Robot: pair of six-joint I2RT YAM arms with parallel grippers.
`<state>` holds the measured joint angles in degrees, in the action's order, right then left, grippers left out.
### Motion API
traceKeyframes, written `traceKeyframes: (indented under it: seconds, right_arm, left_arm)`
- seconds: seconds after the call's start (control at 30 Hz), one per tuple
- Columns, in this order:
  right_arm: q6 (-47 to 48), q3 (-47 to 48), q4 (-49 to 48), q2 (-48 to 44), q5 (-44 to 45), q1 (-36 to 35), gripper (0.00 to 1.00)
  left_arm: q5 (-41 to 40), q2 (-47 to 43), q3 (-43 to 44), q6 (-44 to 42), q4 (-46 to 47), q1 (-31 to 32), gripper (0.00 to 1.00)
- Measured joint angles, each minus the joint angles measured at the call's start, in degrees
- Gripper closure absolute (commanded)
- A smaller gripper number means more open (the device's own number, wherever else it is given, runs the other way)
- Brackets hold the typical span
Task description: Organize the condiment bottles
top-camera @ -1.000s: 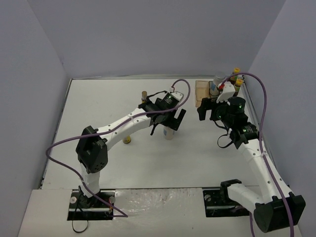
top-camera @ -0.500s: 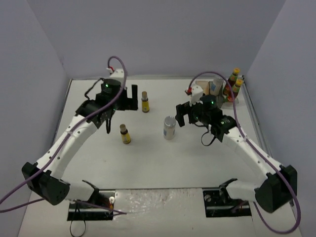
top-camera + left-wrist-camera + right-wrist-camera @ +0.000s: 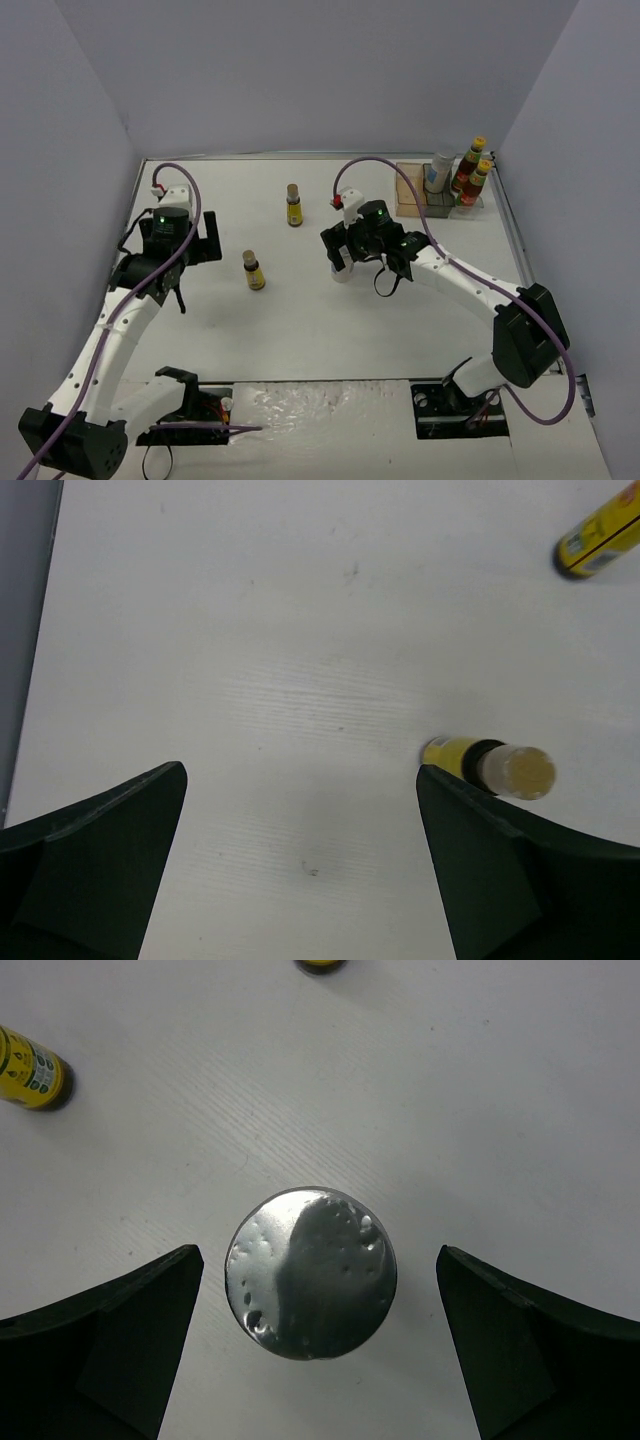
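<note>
A silver-lidded shaker (image 3: 342,271) stands mid-table; in the right wrist view its lid (image 3: 311,1272) sits between the spread fingers. My right gripper (image 3: 340,252) is open above it, not touching (image 3: 318,1260). My left gripper (image 3: 200,247) is open and empty at the left (image 3: 300,780). Two tiny yellow-labelled bottles stand on the table, one far (image 3: 293,205) and one nearer (image 3: 254,271). The nearer one (image 3: 495,765) is just beside my left gripper's right finger. Two dark red bottles (image 3: 470,165) and a second shaker (image 3: 440,172) stand in the tray.
The compartment tray (image 3: 410,190) sits at the back right corner against the right wall. Grey walls close in the table on the left, back and right. Both yellow bottles show at the top of the right wrist view (image 3: 30,1070).
My left gripper has swung from the mid-table shaker back to the left side. My right gripper has moved from the tray leftward to over that shaker.
</note>
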<state>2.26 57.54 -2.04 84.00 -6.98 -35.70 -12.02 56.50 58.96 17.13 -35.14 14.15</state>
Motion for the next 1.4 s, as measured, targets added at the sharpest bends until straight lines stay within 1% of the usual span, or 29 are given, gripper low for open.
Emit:
traceKeyframes:
  seconds: [0.13, 0.27, 0.4, 0.47, 0.53, 0.63, 0.83, 1.07, 1.23, 1.4]
  right_arm:
    - [0.6, 0.0, -0.6, 1.7, 0.1, -0.4, 0.10]
    - [1.0, 0.0, -0.9, 1.9, 0.1, -0.4, 0.37]
    - [1.2, 0.0, -1.3, 1.9, 0.1, -0.4, 0.65]
    - [1.4, 0.0, -1.6, 2.0, 0.2, -0.4, 0.76]
    - [1.5, -0.1, -1.8, 2.0, 0.3, -0.2, 0.91]
    - [1.5, -0.1, -1.8, 1.9, -0.2, 0.8, 1.00]
    - [1.7, 1.8, 0.3, 1.5, -0.9, 8.1, 1.00]
    - [2.3, 13.1, 2.5, 1.3, 0.9, 17.7, 1.00]
    - [2.4, 19.4, 1.2, 1.6, 5.0, 24.7, 1.00]
    - [2.3, 23.6, -0.4, 6.5, 7.8, 30.8, 1.00]
  left_arm:
    - [-1.2, -1.7, -7.2, -0.4, 1.6, -0.1, 0.03]
    - [-1.9, -3.1, -10.6, -0.5, 3.1, -0.1, 0.03]
    - [-2.2, -4.6, -10.8, -0.6, 5.5, -0.1, 0.03]
    - [-2.4, -5.1, -10.8, -0.7, 6.6, -0.1, 0.03]
    - [-2.4, -5.4, -10.8, -0.7, 7.3, -0.1, 0.03]
    - [-2.4, -5.5, -10.8, -0.7, 8.0, -0.1, 0.03]
    - [-2.4, -6.0, -10.9, -0.8, 8.7, -0.1, 0.03]
    - [-2.5, -7.0, -10.9, -1.1, 8.8, -0.1, 0.03]
    - [-2.6, -7.6, -10.9, -1.4, 8.8, -0.1, 0.03]
    - [-2.8, -8.2, -10.9, -1.6, 8.9, -0.1, 0.03]
